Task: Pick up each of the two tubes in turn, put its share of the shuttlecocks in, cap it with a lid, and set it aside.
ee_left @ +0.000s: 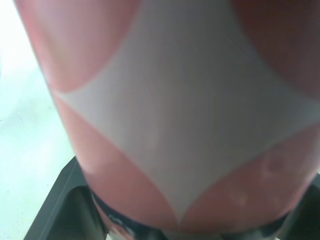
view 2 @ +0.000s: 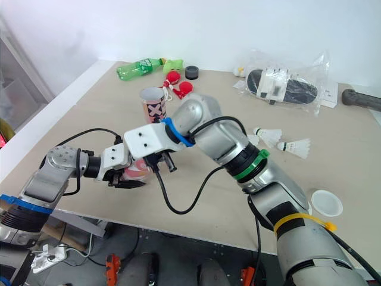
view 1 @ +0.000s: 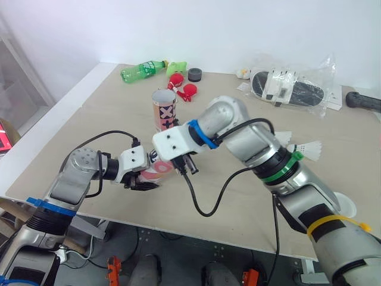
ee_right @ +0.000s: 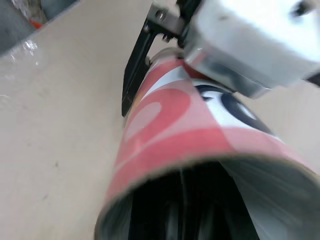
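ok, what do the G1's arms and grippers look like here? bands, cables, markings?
Both arms: silver-grey shells, black joints. Left arm: blue tape band, white left wrist block, thin black cable, left gripper with two black fingers. Right arm: blue collar, green ring, yellow tape, white right wrist block, looping black cable, black right gripper.

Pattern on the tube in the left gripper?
The tube is pink-red with a white diamond shape; the left wrist view shows it best.
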Robot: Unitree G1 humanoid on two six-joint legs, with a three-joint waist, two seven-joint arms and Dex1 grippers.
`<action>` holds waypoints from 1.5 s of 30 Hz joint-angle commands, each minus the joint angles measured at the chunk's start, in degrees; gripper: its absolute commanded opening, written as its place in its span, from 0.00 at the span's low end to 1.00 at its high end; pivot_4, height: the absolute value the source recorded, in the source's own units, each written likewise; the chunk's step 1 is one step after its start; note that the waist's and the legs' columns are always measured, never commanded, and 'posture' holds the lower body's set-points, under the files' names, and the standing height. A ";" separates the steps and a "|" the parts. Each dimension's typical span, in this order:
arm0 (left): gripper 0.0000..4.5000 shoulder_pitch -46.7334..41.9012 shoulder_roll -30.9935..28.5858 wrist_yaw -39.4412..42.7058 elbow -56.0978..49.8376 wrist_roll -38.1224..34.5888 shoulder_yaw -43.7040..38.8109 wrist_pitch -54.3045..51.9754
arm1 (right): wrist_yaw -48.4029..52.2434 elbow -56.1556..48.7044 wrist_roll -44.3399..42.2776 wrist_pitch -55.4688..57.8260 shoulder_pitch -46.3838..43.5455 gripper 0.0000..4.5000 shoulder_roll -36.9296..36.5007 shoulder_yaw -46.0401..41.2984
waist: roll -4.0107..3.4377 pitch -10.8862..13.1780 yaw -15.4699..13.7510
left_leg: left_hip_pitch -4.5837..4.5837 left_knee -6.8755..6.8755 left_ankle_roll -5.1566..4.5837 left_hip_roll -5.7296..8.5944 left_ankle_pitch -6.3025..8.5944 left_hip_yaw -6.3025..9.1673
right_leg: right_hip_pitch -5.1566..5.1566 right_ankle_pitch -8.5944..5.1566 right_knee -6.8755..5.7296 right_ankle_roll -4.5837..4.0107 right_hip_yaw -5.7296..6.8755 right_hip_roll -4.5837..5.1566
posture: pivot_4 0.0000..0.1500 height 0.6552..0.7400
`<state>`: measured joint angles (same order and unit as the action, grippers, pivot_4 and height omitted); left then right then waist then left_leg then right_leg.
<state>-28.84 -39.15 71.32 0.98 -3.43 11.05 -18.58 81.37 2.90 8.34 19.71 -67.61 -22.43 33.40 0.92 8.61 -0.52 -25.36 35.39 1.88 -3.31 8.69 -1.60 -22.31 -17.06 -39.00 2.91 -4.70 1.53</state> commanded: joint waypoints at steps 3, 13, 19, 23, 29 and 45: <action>0.67 1.30 1.32 -0.05 0.78 0.20 3.43 -0.41 | 1.95 -5.36 -5.39 4.31 -3.70 0.01 -3.36 -7.27 | 0.00 0.00 -0.02 | -0.02 0.00 0.00 -0.02 0.00 0.03 | 0.00 -0.02 0.00 0.00 0.06 0.00 | 1.00 1.00; 0.67 0.95 1.59 0.00 1.41 0.17 3.35 -0.17 | 1.80 -6.06 -10.21 7.67 -2.51 0.01 -10.95 -13.61 | 0.00 0.00 -0.04 | -0.04 0.00 0.00 0.01 0.00 -0.01 | -0.02 -0.03 0.01 -0.04 0.13 0.13 | 1.00 1.00; 0.67 0.78 1.92 0.20 1.94 0.23 3.60 0.19 | 1.60 -8.76 -8.64 6.82 0.97 0.01 -13.00 -9.23 | -0.01 0.01 -0.03 | -0.04 -0.02 0.00 0.08 0.00 -0.07 | -0.04 -0.07 0.02 -0.02 0.15 0.26 | 1.00 1.00; 0.67 0.59 2.15 0.28 2.20 0.33 3.71 0.44 | 0.69 -9.70 -9.25 7.85 1.35 0.01 -9.30 -6.49 | -0.03 0.02 -0.03 | -0.04 -0.02 0.00 0.06 0.00 -0.06 | -0.08 -0.06 0.02 -0.03 0.18 0.25 | 1.00 1.00; 0.67 0.77 2.25 0.35 1.86 0.35 3.81 0.44 | -1.75 -3.31 -5.28 3.45 0.43 0.01 -3.46 -0.93 | -0.01 0.02 -0.05 | -0.11 0.01 -0.01 0.10 -0.01 -0.04 | -0.02 -0.07 0.02 -0.01 0.25 0.30 | 1.00 1.00; 0.67 1.66 2.19 -0.19 0.37 0.13 3.71 -0.41 | -4.97 9.62 3.33 -7.61 1.47 0.01 6.36 5.82 | 0.01 -0.03 0.10 | 0.25 -0.01 -0.02 -0.13 -0.01 -0.01 | 0.18 0.00 0.01 -0.14 0.34 0.09 | 1.00 1.00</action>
<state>-28.46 -38.65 70.66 1.45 -3.36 10.86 -18.71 77.02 11.80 10.58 12.70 -66.73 -17.78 37.04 0.93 8.58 -0.41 -25.08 35.36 1.87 -3.49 8.68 -1.61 -22.14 -17.05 -39.00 2.77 -4.36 1.59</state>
